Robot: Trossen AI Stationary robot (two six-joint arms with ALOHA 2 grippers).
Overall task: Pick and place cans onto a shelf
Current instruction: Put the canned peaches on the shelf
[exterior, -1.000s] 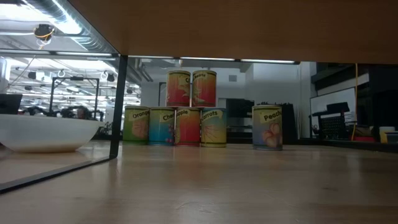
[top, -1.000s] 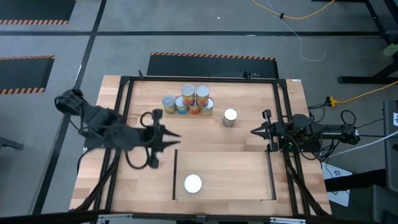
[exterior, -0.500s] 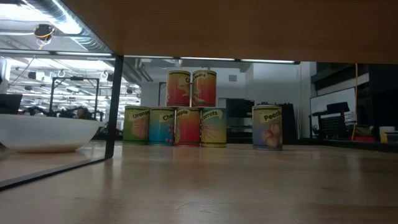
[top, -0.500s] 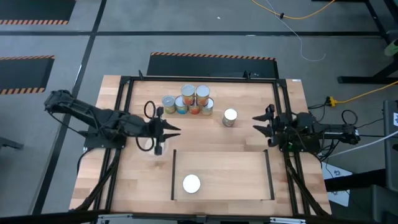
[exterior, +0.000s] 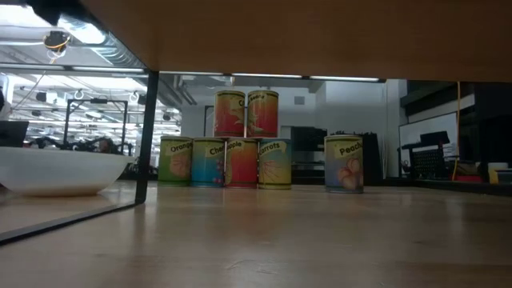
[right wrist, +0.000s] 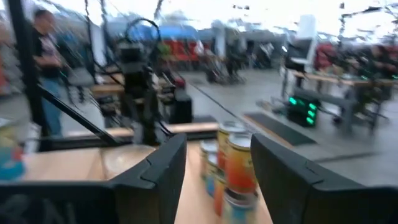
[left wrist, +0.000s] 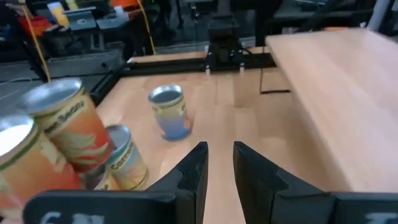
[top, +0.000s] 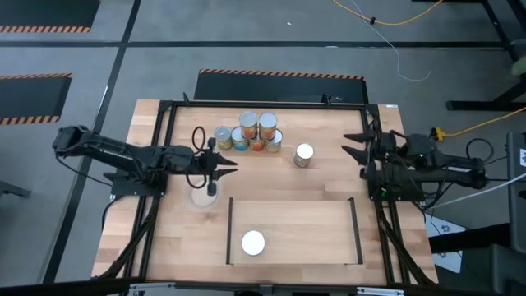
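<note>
Several cans (top: 249, 132) stand stacked at the table's far middle, two of them on top of the others (exterior: 246, 113). One can (top: 304, 154) stands alone on its base to their right. Another can (top: 252, 242) stands on the shelf (top: 304, 226), the raised light-wood panel at the near middle. My left gripper (top: 233, 162) hovers just near-left of the stack, pointing right, its fingers (left wrist: 198, 163) a narrow gap apart around nothing. My right gripper (top: 348, 144) hovers right of the lone can, about half open, pointing left at the cans (right wrist: 231, 163).
A round dish (top: 204, 196) sits on the table below my left gripper, left of the shelf; it shows as a white bowl (exterior: 58, 170) in the low view. A black metal frame (top: 162, 140) runs along the table's edges. Bare wood lies between the cans and the shelf.
My right gripper has opened about halfway and gone toward the table's far edge, drawing a little to the right. My left gripper has moved from beside the shelf's far left corner toward the far edge, ending next to the can stack. The cans have stayed put.
</note>
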